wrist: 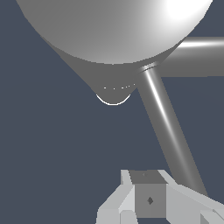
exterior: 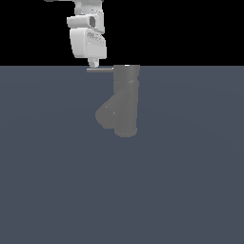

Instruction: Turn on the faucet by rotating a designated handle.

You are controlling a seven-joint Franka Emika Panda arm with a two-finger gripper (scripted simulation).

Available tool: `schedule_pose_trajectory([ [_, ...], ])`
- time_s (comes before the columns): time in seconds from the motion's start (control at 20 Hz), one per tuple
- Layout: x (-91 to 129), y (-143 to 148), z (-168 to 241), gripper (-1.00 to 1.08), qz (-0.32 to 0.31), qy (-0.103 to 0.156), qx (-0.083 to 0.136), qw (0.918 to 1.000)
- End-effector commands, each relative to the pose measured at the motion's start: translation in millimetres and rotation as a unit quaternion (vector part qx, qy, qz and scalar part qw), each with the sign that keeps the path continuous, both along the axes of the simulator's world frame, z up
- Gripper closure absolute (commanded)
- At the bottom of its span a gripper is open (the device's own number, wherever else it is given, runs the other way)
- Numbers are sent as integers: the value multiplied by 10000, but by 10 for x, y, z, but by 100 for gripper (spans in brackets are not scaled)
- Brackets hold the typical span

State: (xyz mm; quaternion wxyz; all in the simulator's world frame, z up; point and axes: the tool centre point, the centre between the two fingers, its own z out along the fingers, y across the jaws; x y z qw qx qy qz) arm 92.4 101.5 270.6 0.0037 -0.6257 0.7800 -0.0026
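The faucet (exterior: 127,102) is a dull grey upright cylinder with a thick angled spout (exterior: 106,115) low on the exterior view's left side. Its handle (exterior: 99,69), a thin grey rod, sticks out level from the cylinder's top toward the exterior view's left. My gripper (exterior: 94,63) hangs from the white arm just above the rod's outer half and looks shut with nothing in it. In the wrist view the faucet (wrist: 109,30) fills the upper part of the frame, and the handle (wrist: 164,118) runs from it past the side of my gripper (wrist: 148,199), beside the fingers rather than between them.
A flat blue-grey floor (exterior: 190,190) lies all around the faucet. In the wrist view a thicker grey bar (wrist: 197,57) leaves the cylinder near the handle's root. The white arm (exterior: 86,33) comes down from above, on the exterior view's left of the cylinder.
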Motion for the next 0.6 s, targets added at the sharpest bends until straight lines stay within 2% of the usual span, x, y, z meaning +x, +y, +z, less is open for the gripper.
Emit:
schedule_pose_trajectory([
  [0.0,-106,33,-1,108,19,47,-2,10000],
  [0.45,-342,71,0,108,17,46,-3,10000],
  [0.55,-279,39,-1,108,-5,4,-15,10000],
])
